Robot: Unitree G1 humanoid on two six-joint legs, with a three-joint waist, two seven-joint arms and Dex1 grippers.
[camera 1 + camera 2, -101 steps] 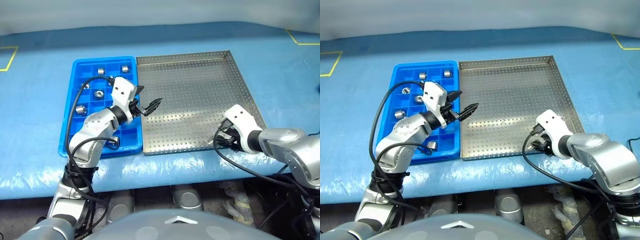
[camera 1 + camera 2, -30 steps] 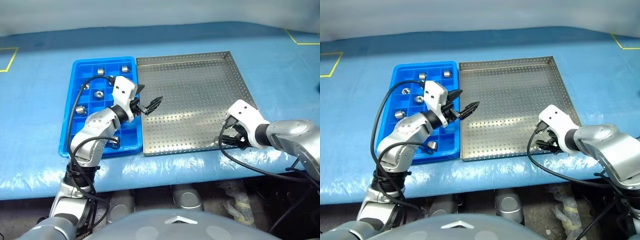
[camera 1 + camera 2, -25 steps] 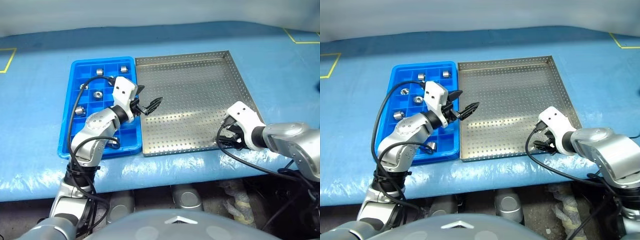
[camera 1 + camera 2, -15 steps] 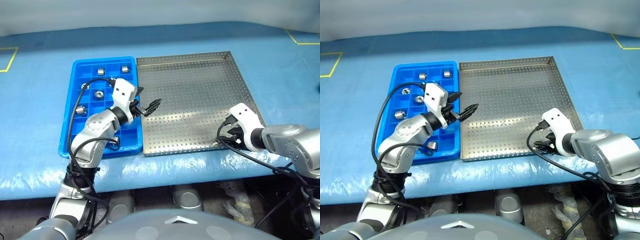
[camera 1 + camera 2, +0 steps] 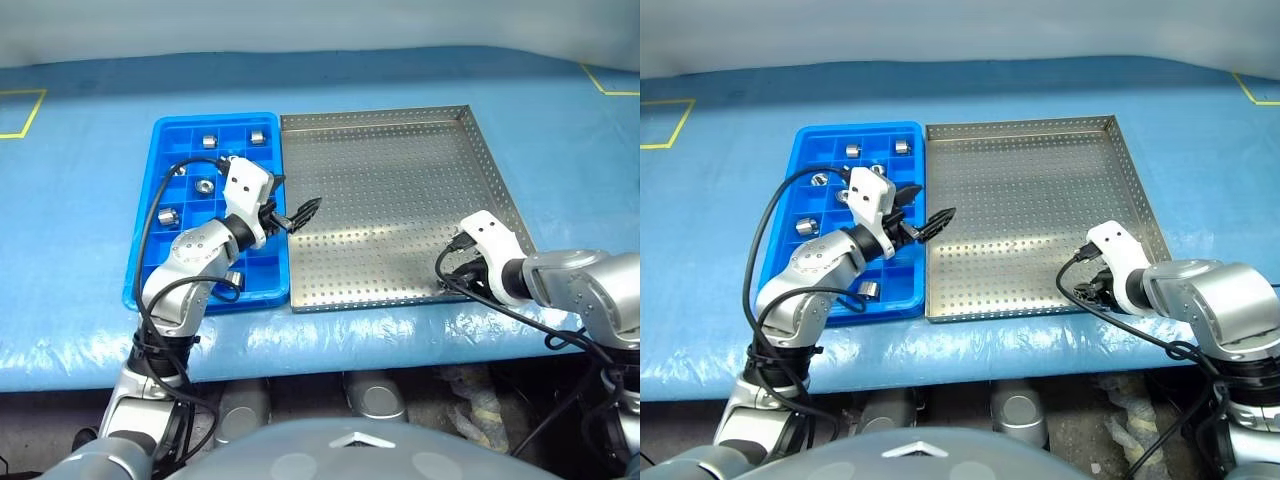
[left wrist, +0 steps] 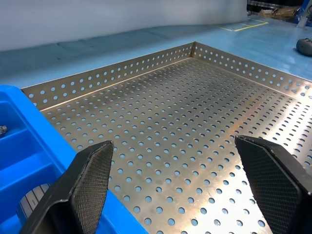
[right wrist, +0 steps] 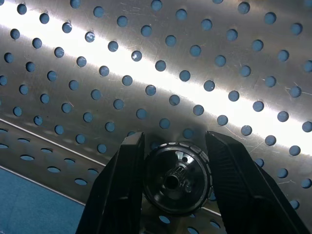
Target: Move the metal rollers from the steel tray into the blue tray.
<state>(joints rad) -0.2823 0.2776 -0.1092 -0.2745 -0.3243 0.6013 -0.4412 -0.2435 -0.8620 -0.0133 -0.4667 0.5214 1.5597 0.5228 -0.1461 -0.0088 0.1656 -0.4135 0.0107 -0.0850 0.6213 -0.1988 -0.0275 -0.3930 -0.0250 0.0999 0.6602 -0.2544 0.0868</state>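
The steel tray (image 5: 390,170) lies beside the blue tray (image 5: 146,250), which holds several metal rollers such as one roller (image 5: 203,186) and another (image 5: 211,140). My right gripper (image 7: 174,140) points down at the steel tray's near right corner (image 5: 458,280). It is shut on a metal roller (image 7: 176,178), a ring with a dark hole that rests on the perforated floor. My left gripper (image 5: 298,200) hovers open and empty over the seam between the two trays; its fingers (image 6: 90,180) stand wide apart.
Both trays sit on a blue covered table (image 5: 560,120) whose front edge runs close below them. Yellow tape marks (image 5: 22,110) lie at the far corners. A black cable loops from each wrist.
My right gripper's fingers have closed on the roller at the steel tray's near right corner, and the hand has sunk slightly. The left arm has stayed still.
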